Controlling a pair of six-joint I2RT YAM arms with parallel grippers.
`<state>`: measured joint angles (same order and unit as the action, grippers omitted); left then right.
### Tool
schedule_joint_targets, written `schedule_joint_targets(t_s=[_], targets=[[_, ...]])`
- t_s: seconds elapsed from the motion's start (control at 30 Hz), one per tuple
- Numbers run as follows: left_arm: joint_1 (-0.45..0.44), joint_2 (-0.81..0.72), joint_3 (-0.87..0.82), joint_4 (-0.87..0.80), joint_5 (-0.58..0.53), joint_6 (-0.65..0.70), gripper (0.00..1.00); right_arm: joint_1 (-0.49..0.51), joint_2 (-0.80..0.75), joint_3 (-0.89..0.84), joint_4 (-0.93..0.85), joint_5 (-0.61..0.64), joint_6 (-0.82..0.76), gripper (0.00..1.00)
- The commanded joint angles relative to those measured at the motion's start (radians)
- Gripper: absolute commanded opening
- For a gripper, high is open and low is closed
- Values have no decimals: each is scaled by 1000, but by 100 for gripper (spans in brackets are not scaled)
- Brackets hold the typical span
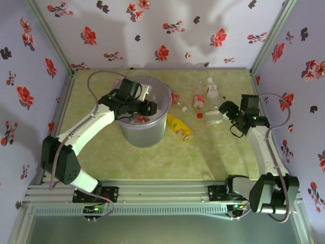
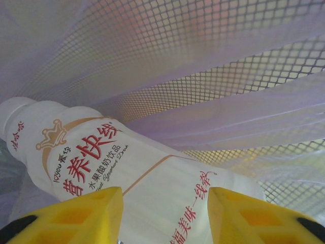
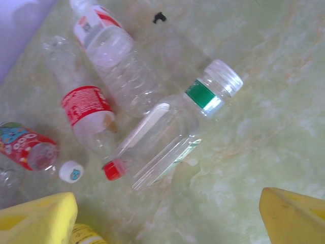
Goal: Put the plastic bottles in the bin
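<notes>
The left gripper [image 1: 144, 110] is down inside the bin [image 1: 148, 135], its yellow fingers [image 2: 76, 218] spread with one white bottle with red lettering [image 2: 101, 152] lying slantwise between and just beyond them. I cannot tell whether the pads press on it. The bin's meshed wall [image 2: 203, 51] rises close ahead of the fingers.

The right gripper [image 3: 167, 203] hangs over the table [image 3: 264, 127] released, its fingers wide apart with nothing between them. Five plastic bottles lie on the table before it:
- One green-banded clear bottle [image 3: 167, 137] is nearest, just ahead of the fingers, capped and on its side.
- One red-labelled crushed bottle [image 3: 84, 107] is ahead and to the left, touching the green-banded one.
- One bottle with a red-and-white label [image 3: 111, 51] is farther ahead, beside those two.
- One small bottle with a colourful red label [image 3: 25, 147] is far left.
- One yellow-labelled bottle [image 3: 86, 235] is just beside the left finger.

Two other caps sit on bottle necks among them. A red cap [image 3: 114, 170] is against the green-banded bottle's base, and a white cap [image 3: 71, 171] is left of it. A small black scrap [image 3: 160, 18] lies well ahead.
</notes>
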<state>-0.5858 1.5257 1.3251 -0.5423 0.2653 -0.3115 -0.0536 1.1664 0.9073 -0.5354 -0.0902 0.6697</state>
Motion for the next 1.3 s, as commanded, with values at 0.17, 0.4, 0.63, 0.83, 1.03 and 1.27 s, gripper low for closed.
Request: schedule_joint_targets(t_s=[0.17,0.4,0.63,0.83,1.03,1.27], targets=[[-2,-41,52,-61,-37,39,74,-4,125,-40,126,36,110,91],[3,-151,40,-35,-119,1,90,4,220,-41,172,32,180,89],[18,-219,6,-15,-153,-39,94,48,305,-7,214,52,213,96],[25,-211,-24,6,-153,-52,94,66,417,45,236,53,221,99],[41,-209,-51,25,-153,-48,94,99,507,103,228,90,221,99],[50,-216,-58,37,-149,-38,94,118,594,145,213,113,219,99]])
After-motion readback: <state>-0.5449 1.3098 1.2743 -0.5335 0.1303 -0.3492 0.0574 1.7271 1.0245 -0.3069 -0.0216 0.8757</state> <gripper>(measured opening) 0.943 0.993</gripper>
